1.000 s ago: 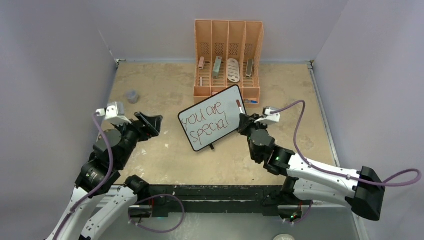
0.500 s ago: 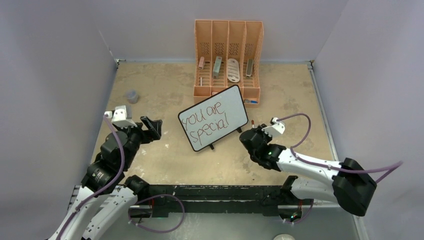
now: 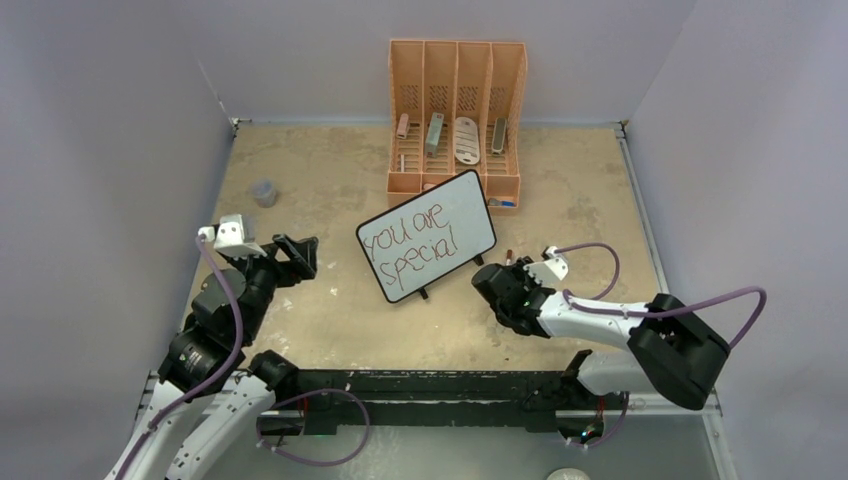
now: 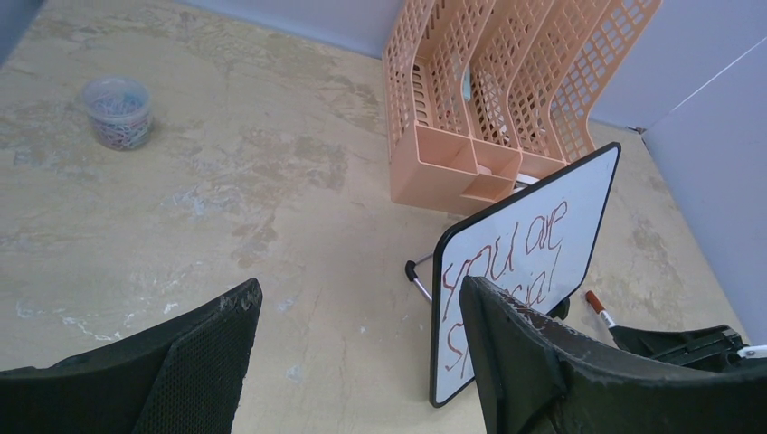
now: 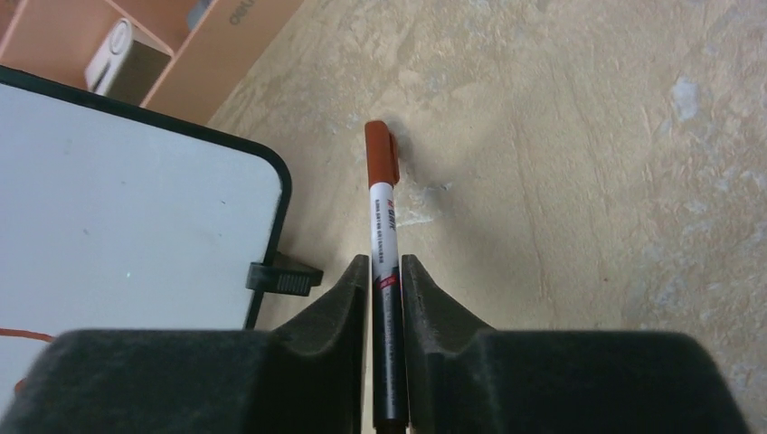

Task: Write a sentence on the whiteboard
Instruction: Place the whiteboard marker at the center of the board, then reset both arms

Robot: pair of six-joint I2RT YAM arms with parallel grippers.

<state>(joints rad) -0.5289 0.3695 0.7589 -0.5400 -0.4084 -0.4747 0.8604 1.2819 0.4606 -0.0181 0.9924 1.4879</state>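
On the far left of the tan table [image 3: 330, 170] a small clear jar of coloured paper clips [image 3: 264, 192] stands alone, well apart from everything else. Nearer the front, the left gripper [image 3: 297, 255] hovers above the table with its jaws spread wide and nothing between them. In its wrist view the two black fingers [image 4: 203, 357] frame bare tabletop.

In the middle stands the whiteboard [image 3: 465, 205], propped upright on its small black feet and turned at an angle, so that its left corner sits nearer the arms. The sentence [image 3: 415, 240] runs across it in red-brown marker in two lines, "you are" above "special". From the left wrist the board [image 4: 592, 208] is seen at an angle, the lettering [image 4: 516, 262] slanting up its face.

Just behind the board, against the back wall, is the orange organizer [image 3: 456, 90]. It has four upright slots and a few small items resting in its lower compartments.

To the right of the board, the right gripper [image 3: 492, 285] sits low by the table and is opening around a marker [image 5: 382, 199], letting it go. The barrel lies loose between both pads [image 5: 344, 289]. The red-brown capped end points away from the gripper, close beside the board's lower right corner and foot.
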